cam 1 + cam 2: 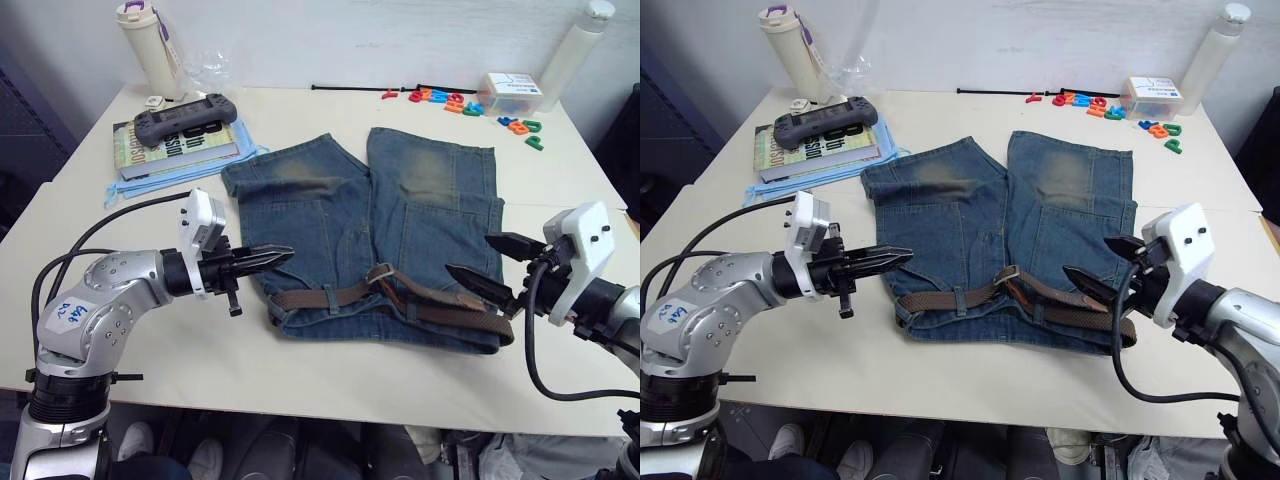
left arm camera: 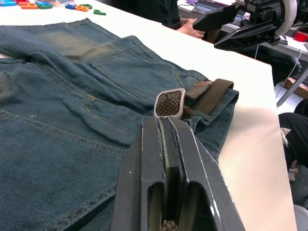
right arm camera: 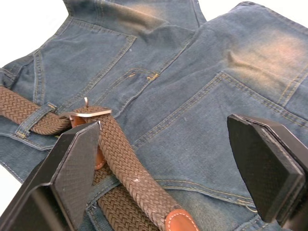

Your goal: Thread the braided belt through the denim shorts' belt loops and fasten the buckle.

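Braided belt (image 1: 400,300) was laid along the waistband of the denim shorts (image 1: 400,220), which were spread flat on the table (image 1: 300,380) with the legs pointed away from the robot. One belt loop (image 3: 36,118) was seen crossing the strap, so threading was judged at least partly done. The buckle (image 2: 169,102) rested near mid-waistband with the strap passed through its frame, and the leather-tipped tail (image 3: 180,222) was left loose beyond it. The left gripper (image 1: 285,253) was held closed and empty beside the waistband's end. The right gripper (image 1: 497,268) was kept wide apart above the tail, probably readied for grasping it.
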You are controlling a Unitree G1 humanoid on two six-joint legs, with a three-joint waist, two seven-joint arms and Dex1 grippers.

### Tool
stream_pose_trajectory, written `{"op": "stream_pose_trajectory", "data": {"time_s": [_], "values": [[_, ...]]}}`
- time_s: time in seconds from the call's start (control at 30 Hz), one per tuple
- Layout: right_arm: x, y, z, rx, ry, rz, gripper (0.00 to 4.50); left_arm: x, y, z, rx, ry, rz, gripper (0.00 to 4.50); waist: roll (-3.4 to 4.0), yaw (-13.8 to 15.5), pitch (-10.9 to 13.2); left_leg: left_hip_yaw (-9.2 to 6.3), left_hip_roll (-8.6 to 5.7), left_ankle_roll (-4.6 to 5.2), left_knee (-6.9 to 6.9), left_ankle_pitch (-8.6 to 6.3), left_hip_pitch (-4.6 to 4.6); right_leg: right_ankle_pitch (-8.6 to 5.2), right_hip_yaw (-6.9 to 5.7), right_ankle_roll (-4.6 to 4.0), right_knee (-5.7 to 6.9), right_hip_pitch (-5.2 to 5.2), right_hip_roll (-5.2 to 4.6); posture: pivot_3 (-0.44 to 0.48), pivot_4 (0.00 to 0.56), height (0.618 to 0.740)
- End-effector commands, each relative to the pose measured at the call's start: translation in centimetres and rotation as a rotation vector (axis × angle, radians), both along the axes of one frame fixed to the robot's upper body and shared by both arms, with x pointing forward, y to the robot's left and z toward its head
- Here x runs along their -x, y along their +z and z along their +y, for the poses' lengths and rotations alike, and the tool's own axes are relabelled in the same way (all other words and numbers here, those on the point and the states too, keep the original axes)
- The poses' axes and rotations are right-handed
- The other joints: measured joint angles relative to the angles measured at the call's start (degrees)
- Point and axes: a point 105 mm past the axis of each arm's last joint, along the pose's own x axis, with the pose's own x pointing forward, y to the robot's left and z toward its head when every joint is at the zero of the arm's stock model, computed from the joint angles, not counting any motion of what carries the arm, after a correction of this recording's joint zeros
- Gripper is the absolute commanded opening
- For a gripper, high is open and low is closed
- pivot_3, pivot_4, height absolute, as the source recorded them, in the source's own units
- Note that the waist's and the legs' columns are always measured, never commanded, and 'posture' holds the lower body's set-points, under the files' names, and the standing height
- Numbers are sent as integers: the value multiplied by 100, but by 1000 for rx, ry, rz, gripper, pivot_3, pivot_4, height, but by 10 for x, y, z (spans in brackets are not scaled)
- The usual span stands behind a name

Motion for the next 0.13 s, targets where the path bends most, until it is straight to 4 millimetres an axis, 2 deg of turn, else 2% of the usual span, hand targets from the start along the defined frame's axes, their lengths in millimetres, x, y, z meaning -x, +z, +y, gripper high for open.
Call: {"op": "stream_pose_trajectory", "data": {"time_s": [0.03, 0.13], "values": [[1, 8, -1, 9, 1, -38, 4457, 2, 7, -3, 8, -12, -48, 0, 0, 0, 0, 0, 0, 0, 0, 0, 0, 0, 0, 0, 0, 0, 0, 0, 150, 655], [1, 8, -1, 4, -1, -37, 4457, 1, 6, -2, 5, -9, -60, 0, 0, 0, 0, 0, 0, 0, 0, 0, 0, 0, 0, 0, 0, 0, 0, 0, 150, 655]]}}
